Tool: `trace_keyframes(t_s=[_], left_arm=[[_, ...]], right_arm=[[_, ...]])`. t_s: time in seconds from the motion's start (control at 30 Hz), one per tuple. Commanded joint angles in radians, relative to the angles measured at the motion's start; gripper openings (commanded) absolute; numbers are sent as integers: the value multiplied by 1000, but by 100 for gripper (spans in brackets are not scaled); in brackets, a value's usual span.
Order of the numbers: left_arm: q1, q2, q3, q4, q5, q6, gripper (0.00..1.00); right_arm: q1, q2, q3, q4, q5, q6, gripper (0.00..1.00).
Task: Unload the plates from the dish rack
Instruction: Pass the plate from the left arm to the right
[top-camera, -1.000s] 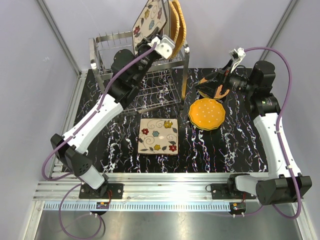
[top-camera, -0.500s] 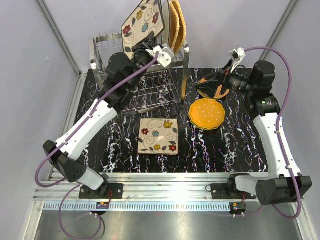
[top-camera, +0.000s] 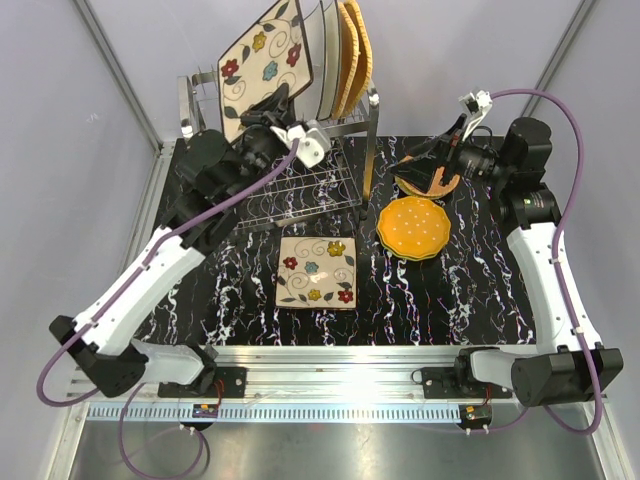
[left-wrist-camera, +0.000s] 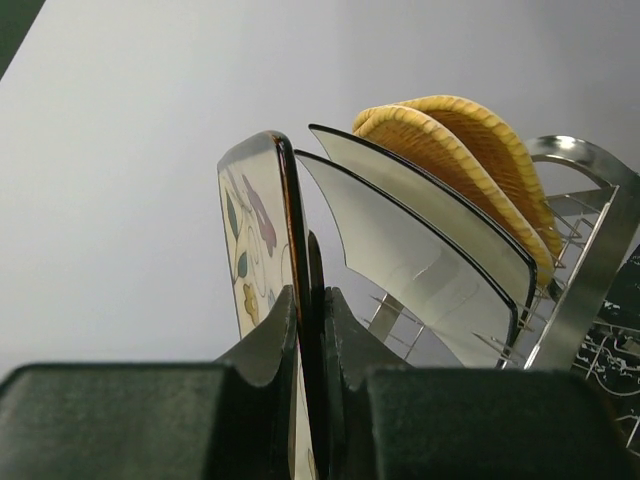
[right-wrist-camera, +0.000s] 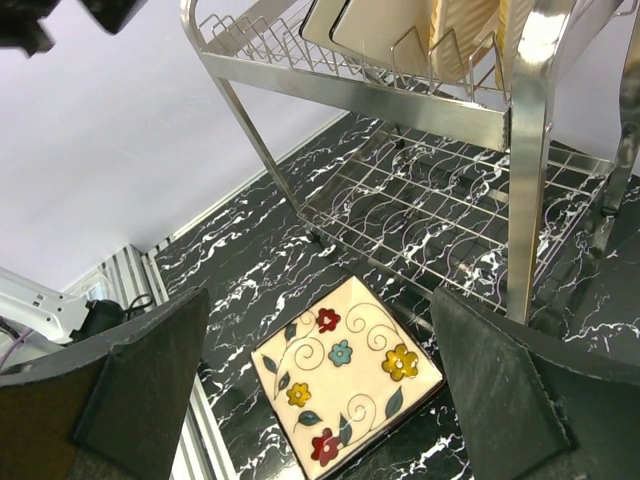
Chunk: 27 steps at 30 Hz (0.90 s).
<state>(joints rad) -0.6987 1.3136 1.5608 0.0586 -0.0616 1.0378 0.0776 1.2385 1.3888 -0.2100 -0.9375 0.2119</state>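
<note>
My left gripper (top-camera: 280, 112) is shut on the lower edge of a square cream floral plate (top-camera: 264, 62) and holds it upright above the left part of the dish rack (top-camera: 345, 185). In the left wrist view the fingers (left-wrist-camera: 275, 335) pinch that plate (left-wrist-camera: 252, 225) edge-on. Two white plates (left-wrist-camera: 420, 250) and two woven tan-orange plates (left-wrist-camera: 470, 140) still stand in the rack's top prongs (top-camera: 340, 55). My right gripper (top-camera: 428, 160) is open and empty, right of the rack, above a partly hidden tan-orange plate (top-camera: 443, 182).
A second floral plate (top-camera: 317, 271) lies flat in front of the rack and shows between my right gripper (right-wrist-camera: 320, 385). An orange scalloped plate (top-camera: 413, 227) lies to its right. The rack's lower tier (right-wrist-camera: 450, 200) holds nothing. Grey walls enclose the table.
My left arm has swung the floral plate left, away from the other plates in the rack. My right gripper has shifted only slightly.
</note>
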Motion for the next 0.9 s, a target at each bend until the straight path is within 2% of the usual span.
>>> trace_keyframes(t_s=[0.0, 0.47, 0.63, 0.87], left_arm=[[-34, -131, 10, 179, 2, 139, 0], [-211, -318, -137, 43, -119, 264, 0], [-312, -350, -165, -34, -173, 303, 0], [-459, -364, -199, -55, -254, 361, 0]], right_arm=[[-6, 12, 56, 57, -34, 40, 100], [5, 119, 265, 14, -106, 296, 98], [24, 131, 331, -32, -121, 360, 97], [65, 116, 348, -61, -136, 458, 97]])
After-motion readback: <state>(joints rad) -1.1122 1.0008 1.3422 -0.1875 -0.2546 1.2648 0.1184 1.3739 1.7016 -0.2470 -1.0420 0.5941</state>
